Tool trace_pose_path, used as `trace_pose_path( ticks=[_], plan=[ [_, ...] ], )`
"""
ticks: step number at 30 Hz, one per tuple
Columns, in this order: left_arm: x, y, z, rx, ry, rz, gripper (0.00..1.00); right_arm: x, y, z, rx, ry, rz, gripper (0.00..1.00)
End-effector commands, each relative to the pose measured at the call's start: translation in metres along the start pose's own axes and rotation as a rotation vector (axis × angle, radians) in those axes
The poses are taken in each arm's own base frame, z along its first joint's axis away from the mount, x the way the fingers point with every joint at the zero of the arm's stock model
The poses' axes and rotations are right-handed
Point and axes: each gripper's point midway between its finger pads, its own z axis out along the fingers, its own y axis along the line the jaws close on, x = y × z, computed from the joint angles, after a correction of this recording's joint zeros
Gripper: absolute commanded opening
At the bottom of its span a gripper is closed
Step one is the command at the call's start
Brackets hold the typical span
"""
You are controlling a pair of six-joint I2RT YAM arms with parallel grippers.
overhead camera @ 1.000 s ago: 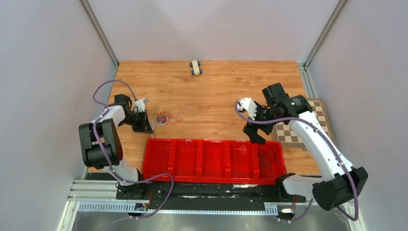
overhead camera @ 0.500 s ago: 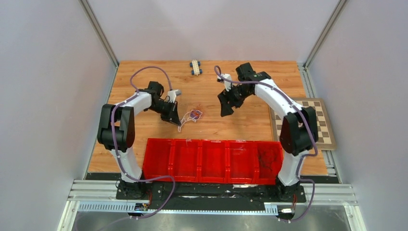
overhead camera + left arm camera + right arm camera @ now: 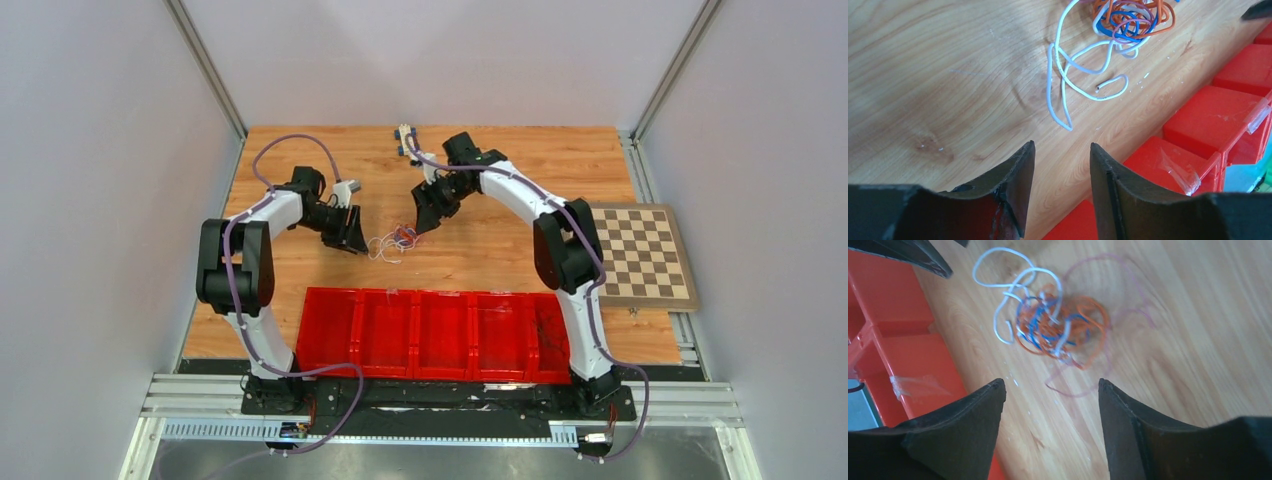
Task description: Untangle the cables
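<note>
find the cables (image 3: 393, 240) as one small knot on the bench (image 3: 480, 260), between the two claws, just beyond the far rim of the red bin row (image 3: 440, 293). note orange and blue loops at the core, a white strand (image 3: 1050, 75) trailing toward the bins, a thin reddish loop (image 3: 1135, 282) spread wide around it. record left claw (image 3: 352, 238) partly open, gripping nothing, near the white strand, not touching. record right claw (image 3: 422, 220) open wider, likewise empty, just beside the knot's other side. see only loose strands on the wood from each claw to the knot. log a chessboard (image 3: 645, 255) at the right edge, a small blue-and-cream toy (image 3: 403, 132) at the far edge, partly behind the right arm's hose.
</note>
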Motion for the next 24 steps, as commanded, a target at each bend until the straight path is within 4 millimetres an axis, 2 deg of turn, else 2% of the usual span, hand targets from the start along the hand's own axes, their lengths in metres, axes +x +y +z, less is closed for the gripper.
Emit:
trace_pose_path(
  ticks=[1, 4, 5, 8, 12, 16, 20, 22, 24],
  plan=[
    [-0.019, -0.012, -0.008, 0.011, -0.076, 0.030, 0.52, -0.032, 0.020, 0.018, -0.016, -0.066, -0.106, 0.64],
    [-0.033, -0.023, -0.012, 0.051, -0.145, 0.045, 0.52, -0.034, 0.021, 0.033, -0.010, -0.072, -0.116, 0.61],
    [-0.033, -0.027, -0.012, 0.077, -0.157, 0.029, 0.52, -0.033, 0.020, 0.038, -0.010, -0.070, -0.114, 0.61],
    [-0.051, -0.036, -0.013, 0.114, -0.229, 0.031, 0.51, -0.026, 0.016, 0.057, -0.008, -0.054, -0.103, 0.59],
    [-0.063, -0.041, 0.000, 0.143, -0.234, -0.007, 0.51, -0.014, 0.008, 0.070, 0.008, -0.026, -0.081, 0.44],
    [-0.071, -0.048, 0.021, 0.176, -0.220, -0.034, 0.51, -0.011, 0.010, 0.066, 0.005, -0.027, -0.086, 0.24],
    [-0.072, -0.054, 0.043, 0.199, -0.202, -0.053, 0.51, -0.015, 0.026, 0.056, -0.051, -0.051, -0.095, 0.05],
    [-0.073, -0.056, 0.052, 0.217, -0.193, -0.064, 0.52, -0.021, 0.038, 0.049, -0.097, -0.072, -0.105, 0.00],
    [-0.077, -0.058, 0.058, 0.228, -0.189, -0.069, 0.52, -0.027, 0.050, 0.042, -0.141, -0.096, -0.119, 0.00]
  ],
)
